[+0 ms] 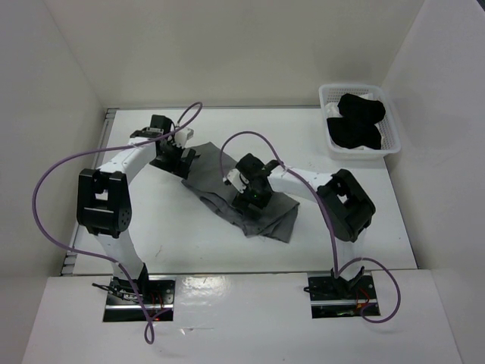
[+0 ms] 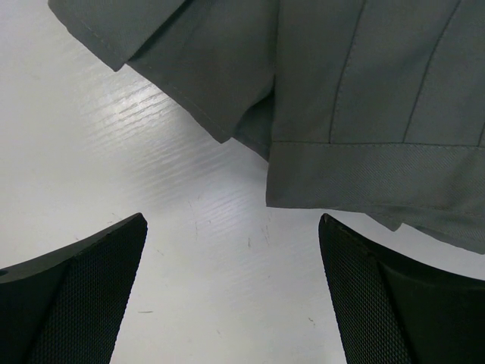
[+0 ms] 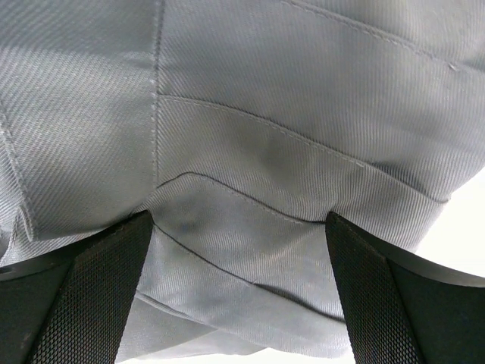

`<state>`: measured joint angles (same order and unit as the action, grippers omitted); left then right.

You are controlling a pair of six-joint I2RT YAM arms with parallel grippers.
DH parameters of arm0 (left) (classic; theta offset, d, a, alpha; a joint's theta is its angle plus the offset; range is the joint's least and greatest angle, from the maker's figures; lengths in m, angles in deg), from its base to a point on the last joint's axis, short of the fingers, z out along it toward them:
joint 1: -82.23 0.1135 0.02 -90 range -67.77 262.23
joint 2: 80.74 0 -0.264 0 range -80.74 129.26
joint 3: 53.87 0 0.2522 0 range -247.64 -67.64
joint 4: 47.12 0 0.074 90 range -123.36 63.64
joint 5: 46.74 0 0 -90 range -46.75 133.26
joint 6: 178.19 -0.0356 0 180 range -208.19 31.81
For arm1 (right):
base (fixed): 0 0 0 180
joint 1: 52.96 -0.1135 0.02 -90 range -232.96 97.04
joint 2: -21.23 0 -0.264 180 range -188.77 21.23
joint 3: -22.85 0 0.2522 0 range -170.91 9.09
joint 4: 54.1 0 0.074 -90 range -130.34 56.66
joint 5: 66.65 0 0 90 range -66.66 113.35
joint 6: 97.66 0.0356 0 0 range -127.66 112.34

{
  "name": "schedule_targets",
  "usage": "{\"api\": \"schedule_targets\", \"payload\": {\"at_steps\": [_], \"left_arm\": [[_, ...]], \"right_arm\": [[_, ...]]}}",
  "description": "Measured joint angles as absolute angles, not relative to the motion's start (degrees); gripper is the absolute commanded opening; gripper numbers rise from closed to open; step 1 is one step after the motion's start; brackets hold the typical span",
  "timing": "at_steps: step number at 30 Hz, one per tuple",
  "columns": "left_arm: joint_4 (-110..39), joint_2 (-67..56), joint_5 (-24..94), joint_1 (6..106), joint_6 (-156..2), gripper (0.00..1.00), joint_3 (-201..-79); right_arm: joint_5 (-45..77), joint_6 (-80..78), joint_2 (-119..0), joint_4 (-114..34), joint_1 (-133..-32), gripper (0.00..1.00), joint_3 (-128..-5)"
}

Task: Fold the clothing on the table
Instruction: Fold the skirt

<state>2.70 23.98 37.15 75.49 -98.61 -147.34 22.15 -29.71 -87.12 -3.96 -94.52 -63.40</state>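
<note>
The top view looks down from above and behind the arms, their bases at its lower edge, and takes in the whole table (image 1: pixel 189 243) as far as the basket (image 1: pixel 324 106) at the far right. The left wrist view sits low and close over the table, facing past its own fingers (image 2: pixel 83 296) at bare tabletop and an edge of the skirt (image 2: pixel 364 83) — the edge by the left gripper (image 1: pixel 182 161) in the top view. The right wrist view is nearer still — cloth fills almost all of it beyond its fingers (image 3: pixel 76 296), the stretch under the right gripper (image 1: pixel 254 199) in the top view.
</note>
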Motion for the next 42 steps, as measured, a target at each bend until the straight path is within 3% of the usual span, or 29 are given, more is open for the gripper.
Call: {"api": "schedule_targets", "payload": {"at_steps": [8, 18, 31, 35, 42], "left_arm": [[2.7, 23.0, 37.2, 75.9, -98.6, 1.00, -146.7], [2.7, 20.6, 37.7, 76.1, -98.8, 1.00, -145.5], [3.9, 20.1, 36.2, 76.1, -98.8, 1.00, -144.5], [4.2, 20.2, 34.4, 76.1, -99.8, 1.00, -144.6], [4.6, 24.9, 31.4, 76.0, -102.3, 1.00, -146.7]], "right_arm": [[18.8, -33.0, -84.2, -4.1, -96.6, 0.98, -59.0], [17.6, -42.8, -79.1, -4.2, -106.1, 0.95, -52.4], [33.0, -56.1, -75.7, -6.3, -106.3, 0.94, -48.4], [36.1, -57.0, -77.5, -6.3, -105.8, 0.94, -52.1], [30.3, -52.9, -78.8, -1.0, -104.5, 0.95, -73.2]]}}
